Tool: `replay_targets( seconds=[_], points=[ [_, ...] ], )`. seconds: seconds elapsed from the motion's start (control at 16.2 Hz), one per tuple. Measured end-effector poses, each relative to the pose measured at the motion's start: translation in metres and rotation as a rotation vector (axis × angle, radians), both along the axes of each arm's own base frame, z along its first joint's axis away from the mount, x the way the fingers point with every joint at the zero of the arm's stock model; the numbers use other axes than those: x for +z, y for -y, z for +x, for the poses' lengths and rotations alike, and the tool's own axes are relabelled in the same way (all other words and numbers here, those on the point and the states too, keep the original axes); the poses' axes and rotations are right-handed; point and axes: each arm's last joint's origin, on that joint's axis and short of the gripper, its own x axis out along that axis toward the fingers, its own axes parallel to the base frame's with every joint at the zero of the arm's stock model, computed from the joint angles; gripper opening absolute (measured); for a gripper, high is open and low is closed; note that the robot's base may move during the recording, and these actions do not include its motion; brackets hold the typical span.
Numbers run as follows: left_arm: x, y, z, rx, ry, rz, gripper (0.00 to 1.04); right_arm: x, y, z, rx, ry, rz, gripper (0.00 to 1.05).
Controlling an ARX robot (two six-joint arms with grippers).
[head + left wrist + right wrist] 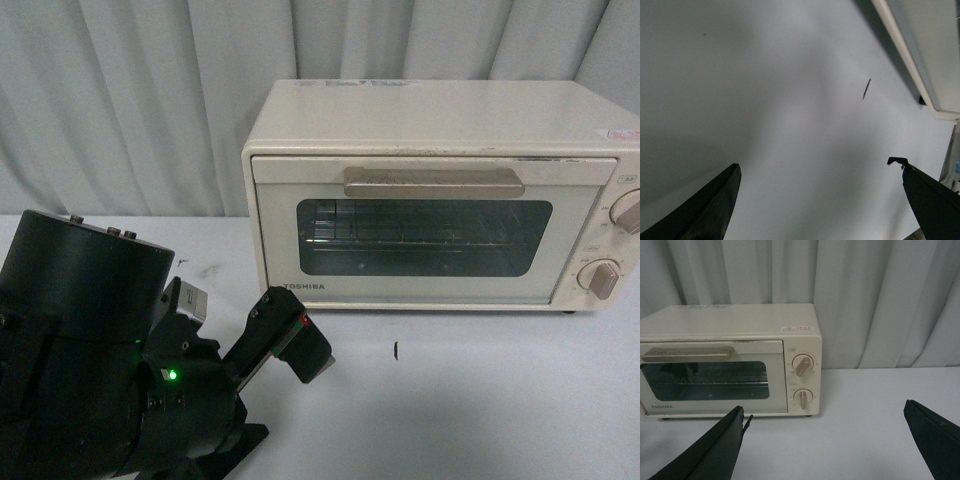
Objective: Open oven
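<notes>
**Position.** The oven (440, 190) stands at the upper right of the front view on the white table (480, 400). Its door is fully closed, and the beige bar handle (434, 182) runs along the door's top edge.

**Grippers.** The left gripper (292, 338) sits low at lower left, near the oven's lower left corner but clear of it. Its wrist view shows the jaws spread wide over bare table, holding nothing. The right gripper (825, 445) is also spread and empty, facing the oven front. It does not appear in the front view.

**Risks, as judged:**
1. The handle is shallow, so a poor bite could slip off.
2. The oven looks light and unanchored, so a pull may drag or tip it forward instead of swinging the door.
3. A careless approach could strike the glass window (425, 237) or the 2 knobs (600, 278).
</notes>
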Motion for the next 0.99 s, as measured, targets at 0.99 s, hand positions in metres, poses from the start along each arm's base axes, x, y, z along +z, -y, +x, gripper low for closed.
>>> replay_targets(
  seconds=[0.99],
  points=[
    [-0.008, -0.001, 0.000, 0.009, -0.031, 0.002, 0.98, 0.051, -0.010, 0.026, -0.512, -0.143, 0.058, 0.98]
  ],
)
